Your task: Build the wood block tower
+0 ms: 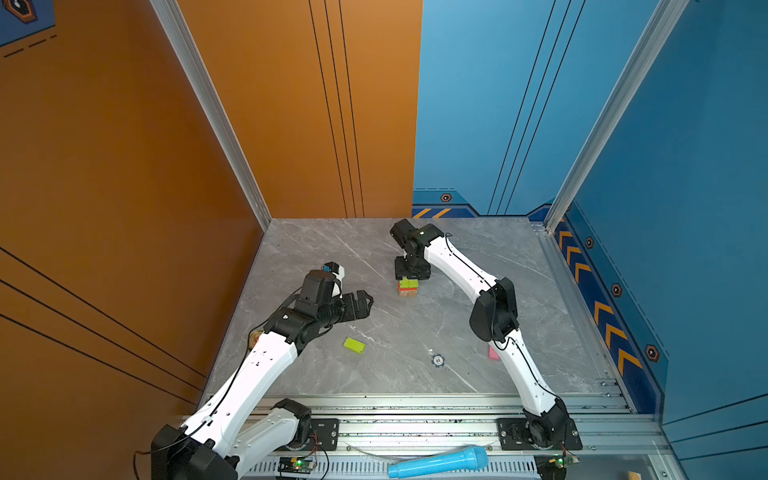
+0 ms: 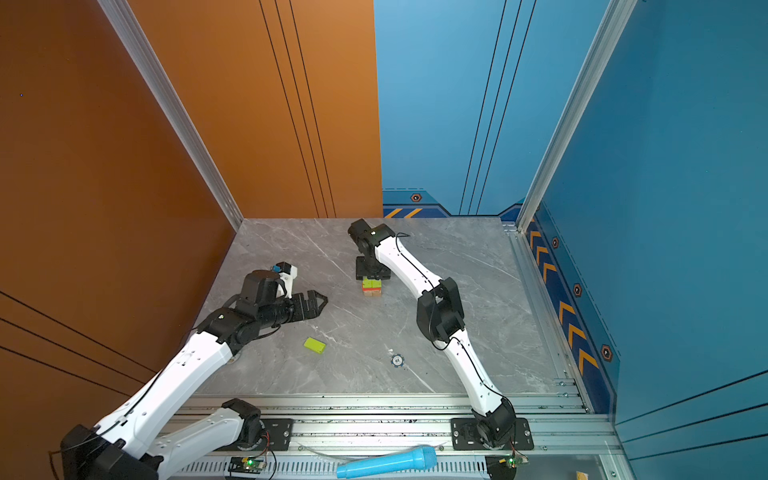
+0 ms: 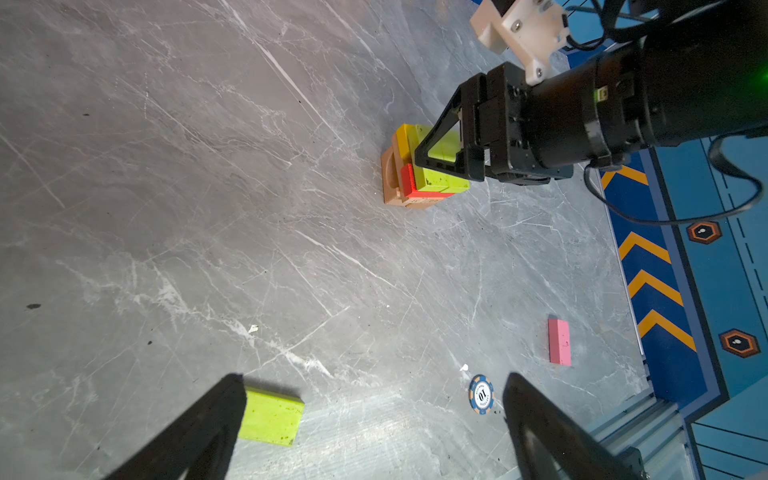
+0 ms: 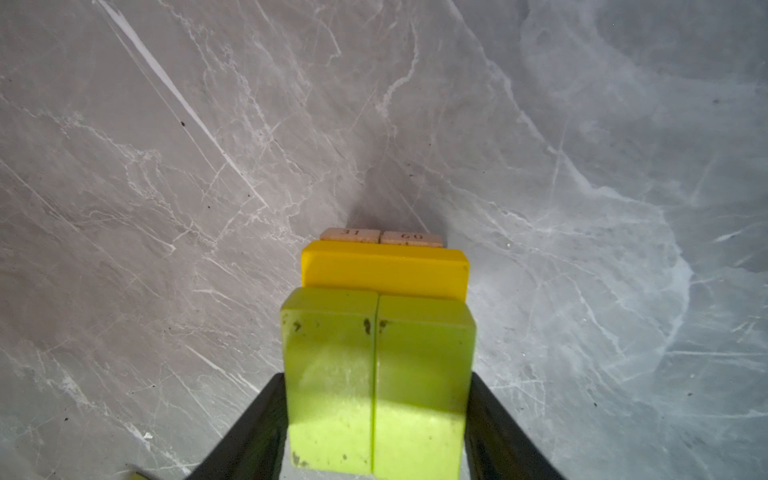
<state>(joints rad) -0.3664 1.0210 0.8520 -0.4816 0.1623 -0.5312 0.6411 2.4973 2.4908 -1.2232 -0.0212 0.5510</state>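
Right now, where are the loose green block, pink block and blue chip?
Loose green block (image 1: 354,345): in a top view, upper face.
Pink block (image 3: 559,342): left wrist view, broad face.
Blue chip (image 1: 438,360): in a top view, centre.

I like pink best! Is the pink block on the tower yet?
No, the pink block lies flat on the table, all by itself and away from the tower.

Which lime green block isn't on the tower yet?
The lime green block lying flat on the table near the left hand; the top pair sits side by side atop the tower, gripped by the right hand.
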